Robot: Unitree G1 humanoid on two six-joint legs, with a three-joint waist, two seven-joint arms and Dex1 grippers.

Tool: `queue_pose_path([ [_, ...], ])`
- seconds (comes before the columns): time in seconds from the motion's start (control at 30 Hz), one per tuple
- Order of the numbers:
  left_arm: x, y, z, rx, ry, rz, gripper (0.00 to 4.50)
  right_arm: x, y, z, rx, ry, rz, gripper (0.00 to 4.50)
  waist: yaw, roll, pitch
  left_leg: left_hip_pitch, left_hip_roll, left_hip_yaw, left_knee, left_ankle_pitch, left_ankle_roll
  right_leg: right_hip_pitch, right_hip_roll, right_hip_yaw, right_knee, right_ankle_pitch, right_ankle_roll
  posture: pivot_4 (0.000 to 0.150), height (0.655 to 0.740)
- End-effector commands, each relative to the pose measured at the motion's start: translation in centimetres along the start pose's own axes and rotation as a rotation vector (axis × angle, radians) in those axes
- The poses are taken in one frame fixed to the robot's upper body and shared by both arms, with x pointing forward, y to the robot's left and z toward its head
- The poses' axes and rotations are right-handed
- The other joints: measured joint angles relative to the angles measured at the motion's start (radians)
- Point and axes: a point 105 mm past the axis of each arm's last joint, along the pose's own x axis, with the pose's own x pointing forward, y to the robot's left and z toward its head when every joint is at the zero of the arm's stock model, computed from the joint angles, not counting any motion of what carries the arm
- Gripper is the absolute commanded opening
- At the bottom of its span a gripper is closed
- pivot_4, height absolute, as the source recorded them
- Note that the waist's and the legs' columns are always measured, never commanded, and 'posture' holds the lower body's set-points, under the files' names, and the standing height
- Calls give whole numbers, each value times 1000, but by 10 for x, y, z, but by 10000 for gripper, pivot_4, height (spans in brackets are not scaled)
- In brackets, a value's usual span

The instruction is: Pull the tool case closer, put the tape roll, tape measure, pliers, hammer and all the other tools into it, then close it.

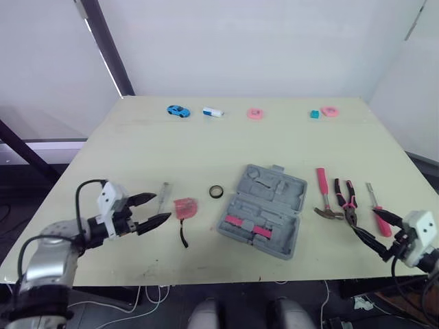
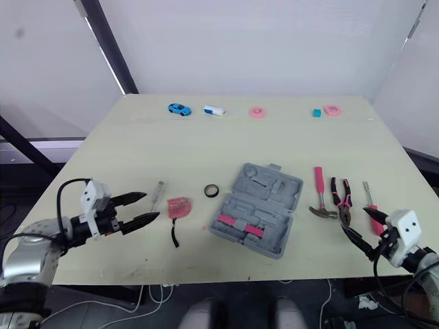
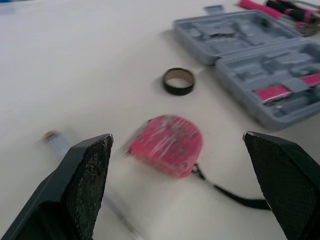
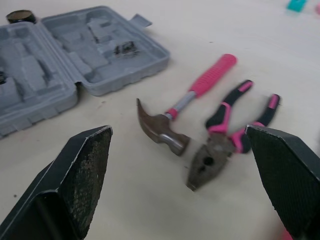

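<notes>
Currently, tool case (image 1: 264,209) lies open at table (image 1: 206,144) ctr, trays up, ready for loading. Left gripper (image 1: 161,207), opened wide, faces tape measure (image 1: 185,208) just ahead, prob. to straddle it; tape roll (image 1: 217,192) sits between that & case. Right gripper (image 1: 365,219), likewise spread, aims at hammer (image 1: 322,199) & pliers (image 1: 346,199) beside case.

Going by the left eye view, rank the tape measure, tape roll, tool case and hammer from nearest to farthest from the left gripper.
1. tape measure: just beyond the left gripper, in front of its open jaws.
2. tape roll: further right, beside the case.
3. tool case: lying open at centre.
4. hammer: right of the case.
</notes>
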Motion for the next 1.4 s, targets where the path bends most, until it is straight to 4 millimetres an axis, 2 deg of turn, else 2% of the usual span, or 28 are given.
queue_pose_path([
  [0.03, 18, 6, 17, 65, -5, -66, 44406, 12, 4, 11, -31, 24, 36, 45000, 2, 0, 0, 0, 0, 0, 0, 0, 0, 0, 0, 0, 0, 0, 0, 1500, 7395],
  [0.13, 43, 8, 27, 108, 0, -140, 44406, 26, 9, 15, -30, 45, 77, 45000, 5, 0, 0, 1, 0, -1, 3, 0, 0, 2, 1, 0, 1, 0, 0, 1500, 7395],
  [0.4, 91, 9, 39, 165, 25, -260, 44406, 55, 20, 19, -111, 89, 169, 45000, -2, -2, 1, -1, -1, -2, 4, 0, 0, 1, 3, 1, 2, 3, 4, 1500, 7395],
  [0.5, 103, 9, 42, 174, 34, -279, 45000, 63, 19, 22, -128, 90, 178, 36378, -2, -2, 1, -1, -1, -2, 4, 0, 0, 1, 3, 0, 1, 3, 4, 1500, 7395],
  [0.57, 110, 10, 43, 185, 46, -280, 45000, 66, 20, 21, -146, 107, 195, 27351, -2, -2, 1, -1, -1, -2, 4, 0, 0, 1, 3, 0, 1, 3, 4, 1500, 7395],
  [0.6, 112, 10, 44, 189, 48, -282, 39375, 67, 20, 20, -154, 115, 201, 22212, -2, -2, 1, -1, -1, -2, 4, 0, 0, 1, 3, 0, 1, 3, 4, 1500, 7395],
  [0.63, 117, 9, 46, 195, 52, -288, 36479, 68, 22, 17, -166, 135, 220, 16947, -2, -2, 1, -2, -1, -2, 4, 0, 0, 1, 3, 0, 1, 3, 5, 1500, 7395],
  [0.7, 125, 7, 48, 205, 67, -300, 26910, 73, 26, 15, -181, 162, 237, 6956, -2, -2, 1, -2, -1, -2, 4, 0, 0, 1, 3, 0, 1, 3, 5, 1500, 7395],
  [0.77, 131, 6, 48, 216, 87, -304, 18299, 80, 28, 16, -186, 173, 238, 0, -2, -3, 1, -2, -1, -3, 4, 0, 0, 1, 3, 0, 1, 3, 5, 1500, 7395],
  [0.83, 135, 5, 48, 219, 99, -302, 10482, 83, 30, 14, -202, 189, 244, 0, -4, -3, 2, -2, -1, -3, 4, 0, 0, 1, 3, 0, 1, 3, 5, 1500, 7395],
  [0.87, 138, 4, 47, 225, 108, -301, 8151, 84, 30, 12, -215, 202, 249, 0, -4, -3, 2, -2, -1, -2, 4, 0, 0, 1, 3, 0, 2, 3, 5, 1500, 7395],
  [0.9, 139, 3, 47, 228, 114, -302, 2667, 85, 31, 11, -221, 211, 251, 0, -4, -3, 2, -2, -1, -3, 4, 0, 0, 1, 3, 0, 2, 3, 5, 1500, 7395],
  [0.93, 141, 2, 46, 231, 120, -304, 1364, 86, 33, 10, -220, 217, 252, 0, -4, -3, 2, -2, -1, -3, 4, 0, 0, 1, 3, 0, 1, 3, 5, 1500, 7395],
  [1.2, 152, 1, 41, 255, 191, -279, 519, 100, 48, 1, -229, 243, 285, 0, -3, -3, 2, -2, -1, -3, 4, 0, 0, 1, 3, 0, 2, 3, 5, 1500, 7395],
  [1.4, 156, 2, 36, 251, 213, -249, 519, 107, 51, 0, -236, 240, 281, 0, -3, -3, 2, -2, -1, -3, 4, 0, 0, 1, 3, 0, 2, 3, 5, 1500, 7395],
])
